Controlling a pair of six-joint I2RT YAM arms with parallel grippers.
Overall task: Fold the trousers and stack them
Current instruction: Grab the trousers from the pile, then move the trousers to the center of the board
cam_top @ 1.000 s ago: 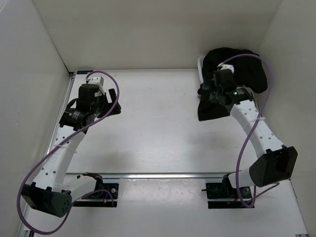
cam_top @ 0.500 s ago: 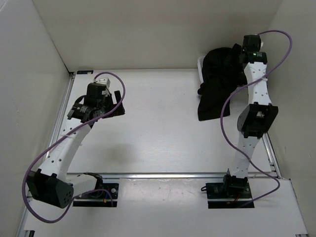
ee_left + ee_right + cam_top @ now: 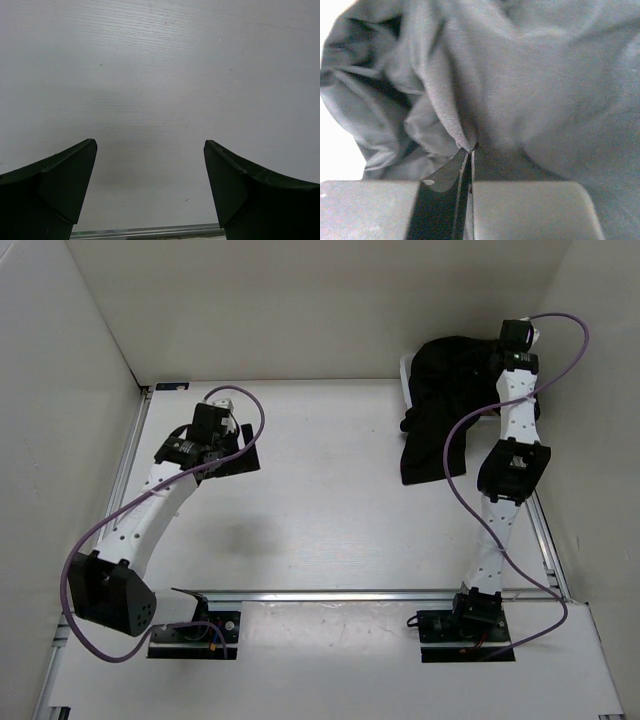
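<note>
The black trousers [image 3: 445, 400] lie bunched at the back right of the table, spilling out of a white basket, with one part hanging forward onto the tabletop. My right gripper [image 3: 505, 358] reaches in at the pile's back right top. In the right wrist view the trousers [image 3: 535, 75] fill the frame, and a raised fold runs into the tips of my right gripper [image 3: 471, 149], whose jaws are shut together on that fold. My left gripper [image 3: 235, 455] hovers over the left of the table, open and holding nothing. Its wrist view shows the left gripper [image 3: 150, 165] above bare tabletop.
Only a sliver of the white basket's rim [image 3: 403, 380] shows at the left of the trousers. White walls close in the table at the left, back and right. A metal rail [image 3: 330, 594] runs across the near side, in front of the arm bases.
My right arm has swung from the front of the pile up to its back right top, and its jaws have gone from open to shut. The left gripper drifted slightly right.
</note>
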